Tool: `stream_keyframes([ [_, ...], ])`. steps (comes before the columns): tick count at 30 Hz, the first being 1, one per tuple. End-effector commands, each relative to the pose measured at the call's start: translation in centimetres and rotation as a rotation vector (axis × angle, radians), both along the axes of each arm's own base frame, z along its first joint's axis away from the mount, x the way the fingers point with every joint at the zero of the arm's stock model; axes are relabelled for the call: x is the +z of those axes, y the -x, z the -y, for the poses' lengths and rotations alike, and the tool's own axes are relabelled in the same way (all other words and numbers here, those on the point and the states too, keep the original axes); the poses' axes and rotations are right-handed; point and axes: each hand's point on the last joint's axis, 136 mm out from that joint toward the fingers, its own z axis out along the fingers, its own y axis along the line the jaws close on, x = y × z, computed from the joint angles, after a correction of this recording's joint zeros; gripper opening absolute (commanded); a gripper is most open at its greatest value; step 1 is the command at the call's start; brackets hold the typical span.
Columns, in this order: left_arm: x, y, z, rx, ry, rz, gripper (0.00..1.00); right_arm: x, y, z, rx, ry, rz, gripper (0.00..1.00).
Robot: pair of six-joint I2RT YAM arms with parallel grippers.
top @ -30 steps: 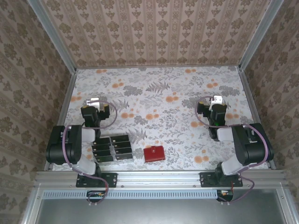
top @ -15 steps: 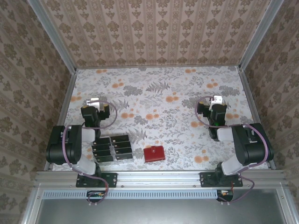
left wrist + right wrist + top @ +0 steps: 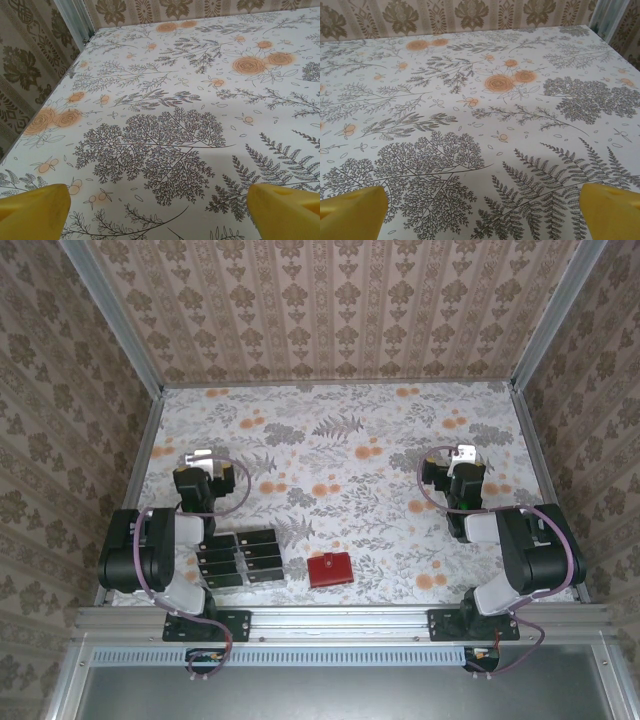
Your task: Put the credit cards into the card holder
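Several black credit cards (image 3: 240,557) lie in two columns of rows near the table's front left, just right of the left arm's base. The card holder (image 3: 330,569), a small red wallet, lies closed and flat to their right. My left gripper (image 3: 198,457) hangs over the floral cloth behind the cards, open and holding nothing; its yellow fingertips (image 3: 32,210) stand wide apart around the left gripper's gap (image 3: 159,215). My right gripper (image 3: 462,453) is far right of the wallet, open and holding nothing. In the right wrist view, the right gripper (image 3: 481,215) has bare cloth between its fingertips (image 3: 612,212).
A floral tablecloth (image 3: 340,460) covers the table, enclosed by patterned walls with metal posts (image 3: 120,330) at the back corners. The metal front rail (image 3: 340,620) carries both arm bases. Open cloth lies between the two arms.
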Motion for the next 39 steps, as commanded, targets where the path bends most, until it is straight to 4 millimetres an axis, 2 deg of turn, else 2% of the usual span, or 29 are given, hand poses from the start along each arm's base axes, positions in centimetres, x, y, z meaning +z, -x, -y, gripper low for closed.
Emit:
stream_keyframes([
  [1,1.5,0.0,-0.2,0.006,0.02,0.057,0.99,1.5,0.3,0.7,-0.032,-0.002,0.046,1.0],
  [6,4.0,0.8,-1.1,0.051,0.03,0.073,1.0,2.1,1.1,0.3,-0.017,0.009,0.094,1.0],
  [8,4.9,1.1,-1.3,0.062,0.033,0.077,1.0,3.1,1.0,0.6,-0.04,0.018,0.073,1.0],
  [11,6.5,1.5,-1.7,0.091,0.044,0.111,1.0,7.6,0.8,0.5,-0.03,0.001,0.072,1.0],
  [14,8.8,1.7,-1.8,0.117,0.109,0.158,1.0,11.4,0.8,-0.2,-0.02,-0.117,0.085,1.0],
  [17,10.6,2.4,-1.8,0.154,0.204,0.12,1.0,12.8,1.1,-0.6,-0.092,-0.337,0.017,1.0],
  [20,11.9,4.3,-1.9,0.211,0.317,0.058,1.0,13.4,0.8,-4.9,0.107,-0.459,-0.067,1.0],
  [23,12.1,7.2,-1.5,0.248,0.415,-0.046,1.0,13.1,1.8,-9.8,0.269,-0.546,-0.153,0.98],
  [26,11.0,10.5,-0.6,0.255,0.484,-0.182,1.0,11.7,4.1,-15.4,0.393,-0.5,-0.262,0.96],
  [30,8.8,15.0,0.4,0.274,0.547,-0.333,1.0,8.7,8.1,-22.5,0.534,-0.43,-0.41,0.93],
  [33,7.6,17.6,0.6,0.3,0.587,-0.379,1.0,6.6,11.2,-26.9,0.614,-0.37,-0.498,0.92],
  [36,6.4,19.5,0.6,0.33,0.615,-0.398,1.0,5.3,14.0,-30.4,0.678,-0.292,-0.535,0.92],
  [39,5.7,20.0,1.1,0.33,0.671,-0.388,1.0,4.4,16.5,-33.5,0.74,-0.253,-0.548,0.92],
])
